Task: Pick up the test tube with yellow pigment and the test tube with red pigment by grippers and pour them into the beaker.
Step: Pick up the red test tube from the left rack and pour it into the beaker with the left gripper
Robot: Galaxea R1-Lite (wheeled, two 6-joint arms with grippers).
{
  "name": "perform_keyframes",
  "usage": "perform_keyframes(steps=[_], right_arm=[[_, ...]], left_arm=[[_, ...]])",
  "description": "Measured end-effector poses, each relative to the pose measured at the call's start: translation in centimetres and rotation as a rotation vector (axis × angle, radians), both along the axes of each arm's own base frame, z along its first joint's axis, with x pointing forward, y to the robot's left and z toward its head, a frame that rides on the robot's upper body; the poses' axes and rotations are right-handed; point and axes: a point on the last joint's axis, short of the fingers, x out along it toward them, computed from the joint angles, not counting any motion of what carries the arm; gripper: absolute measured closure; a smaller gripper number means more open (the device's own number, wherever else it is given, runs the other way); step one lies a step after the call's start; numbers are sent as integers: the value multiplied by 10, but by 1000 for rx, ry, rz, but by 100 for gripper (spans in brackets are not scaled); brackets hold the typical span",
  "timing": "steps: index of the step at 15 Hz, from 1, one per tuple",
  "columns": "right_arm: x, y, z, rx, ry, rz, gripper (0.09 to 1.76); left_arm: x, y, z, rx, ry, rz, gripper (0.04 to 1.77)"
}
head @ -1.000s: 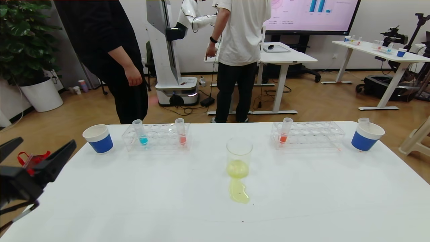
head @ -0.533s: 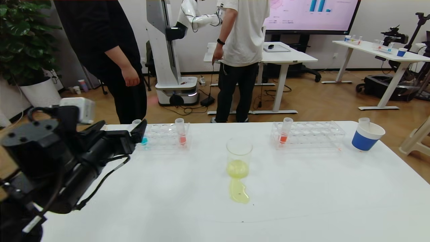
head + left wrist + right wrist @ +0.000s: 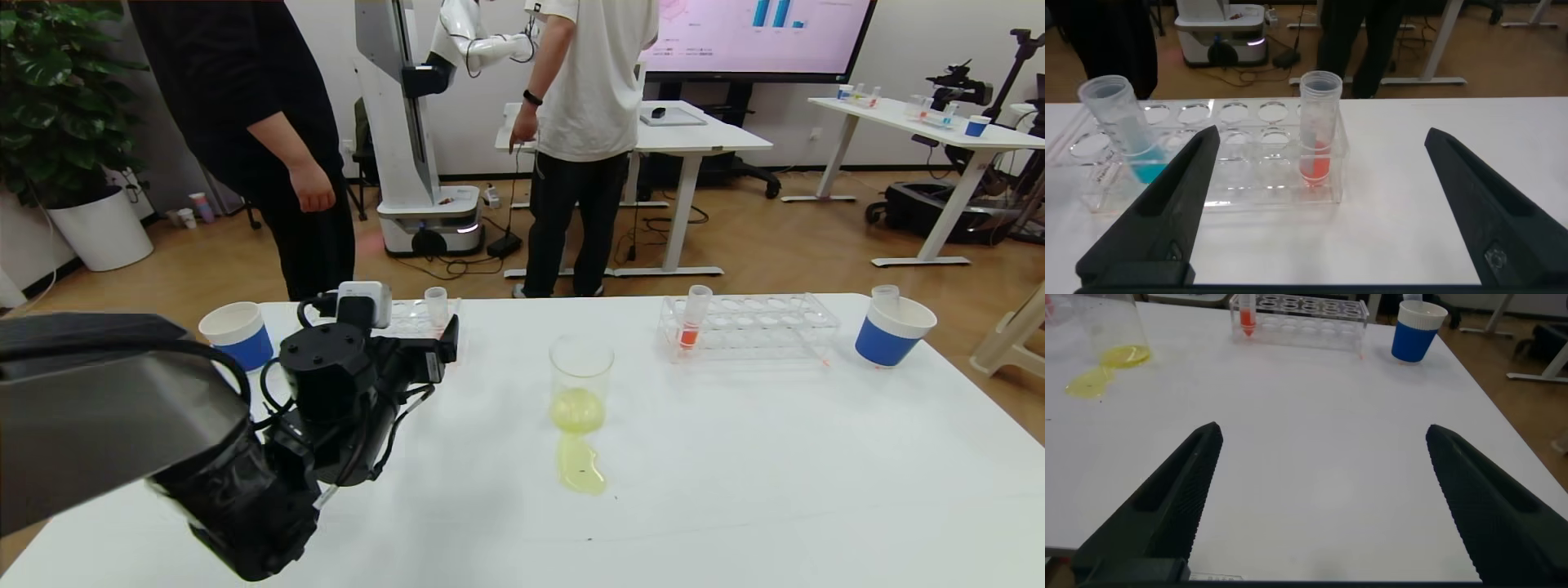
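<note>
While the head view is looking down on the white worktop [image 3: 735, 490], the left hand [image 3: 445, 347] is reaching toward the left rack [image 3: 408, 314], hiding most of it. The beaker [image 3: 580, 384] is standing mid-worktop holding yellow liquid, with a yellow puddle [image 3: 580, 472] touching its near side. The right rack [image 3: 747, 325] is holding an orange-red tube [image 3: 691, 320]; blue cups [image 3: 888, 329] are sitting at both ends.

Through the left wrist view, the left hand [image 3: 1323, 204] is gaping wide and empty, framing the red tube [image 3: 1317, 131]; a blue-liquid tube [image 3: 1123, 129] is leaning in the same rack.

Through the right wrist view, the right hand [image 3: 1323, 498] is hanging wide open and empty above bare worktop.
</note>
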Motion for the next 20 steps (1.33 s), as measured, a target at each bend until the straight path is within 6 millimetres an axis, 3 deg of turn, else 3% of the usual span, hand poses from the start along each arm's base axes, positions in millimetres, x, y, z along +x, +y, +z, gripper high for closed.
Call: perform_keyframes(steps=[5, 10, 13, 20], right_arm=[[0, 0, 0, 0, 0, 0, 11], [0, 0, 0, 0, 0, 0, 11], [0, 0, 0, 0, 0, 0, 11], [0, 0, 0, 0, 0, 0, 11]], left_arm=[[37, -13, -17, 3, -30, 6, 6], [76, -9, -32, 9, -63, 32, 6], [86, -9, -39, 7, -70, 29, 6], [91, -10, -43, 1, -78, 29, 6]])
